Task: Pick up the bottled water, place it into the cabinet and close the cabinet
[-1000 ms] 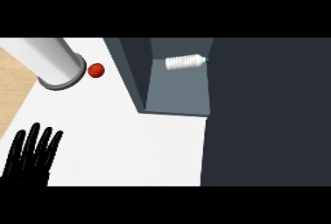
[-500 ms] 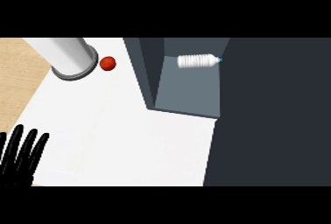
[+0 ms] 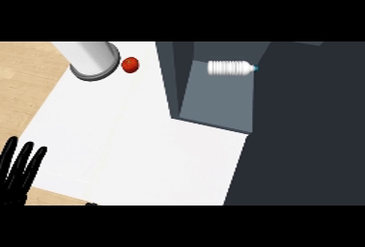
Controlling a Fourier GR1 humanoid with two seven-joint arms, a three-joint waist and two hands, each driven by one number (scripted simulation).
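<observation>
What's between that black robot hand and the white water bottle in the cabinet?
In the head view, only bare white counter and the grey cabinet's side wall separate the black robot hand from the white ribbed bottle.

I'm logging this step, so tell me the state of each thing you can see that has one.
Bottled water: lying on its side inside the cabinet, no hand on it.
Cabinet: open.
Left hand: open, fingers up, resting at the view's lower left edge, holding nothing.
Red ball: on the counter beside the grey cylinder.
Right hand: not in view.

Bottled water (image 3: pixel 230 68) on its side, inside open cabinet (image 3: pixel 214 103)
</observation>
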